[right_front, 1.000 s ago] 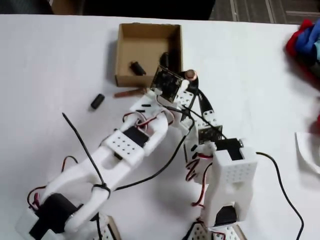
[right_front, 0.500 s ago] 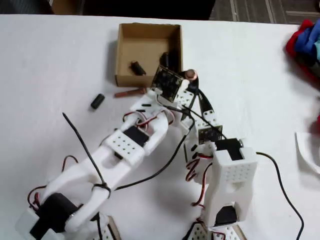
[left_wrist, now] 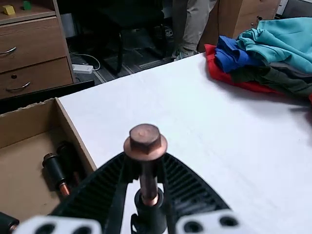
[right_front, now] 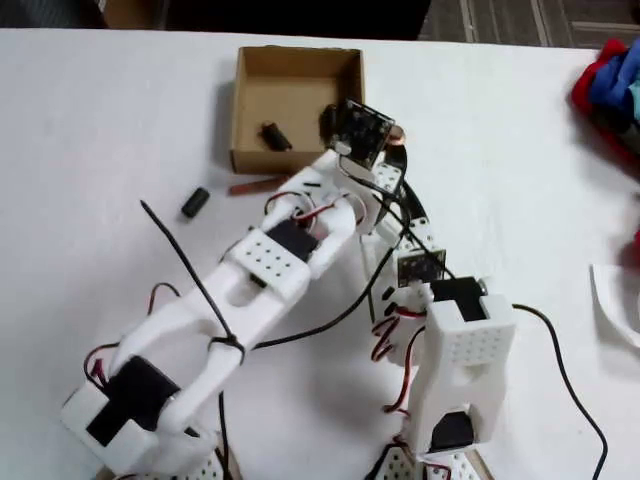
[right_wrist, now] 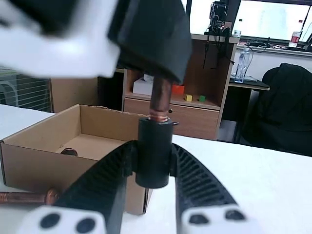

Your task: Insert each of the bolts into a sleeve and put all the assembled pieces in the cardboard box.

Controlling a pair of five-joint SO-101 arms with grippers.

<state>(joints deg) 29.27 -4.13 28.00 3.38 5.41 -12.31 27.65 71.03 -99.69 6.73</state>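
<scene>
Since the earlier frame the left arm (right_front: pixel 270 270) has swung up and to the right, so its wrist now sits against the right wall of the cardboard box (right_front: pixel 250 100); the right arm (right_front: pixel 460 350) has kept its place.

Farthest left on the white table (right_front: pixel 100 120) lies a loose sleeve (right_front: pixel 195 202), short and black. Just right of it a loose bolt (right_front: pixel 255 186) rests on its side along the front wall of the box. Inside the box are assembled pieces (right_front: pixel 275 137), dark sleeves with copper ends showing.

Right of the box, the left gripper (left_wrist: pixel 145 170) is clamped on the shank of a copper bolt (left_wrist: pixel 145 140) just under its hexagonal head, which stands upright above the fingertips. Lower on the shank sits the sleeve (right_wrist: pixel 154 161), and the right gripper (right_wrist: pixel 154 146) is closed around it, one jaw pressing on each side. Bare copper between head and sleeve suggests the bolt is only partly in.

The bolt looks rigid, smooth and rather heavy for its size; the sleeve looks stiff and light. Both are round, so either would likely roll or slip in a loose hold. The shank below the head seems the safest place to grip, since the flange would stop it sliding through. Once joined, the middle of the sleeve offers the broadest surface.
</scene>
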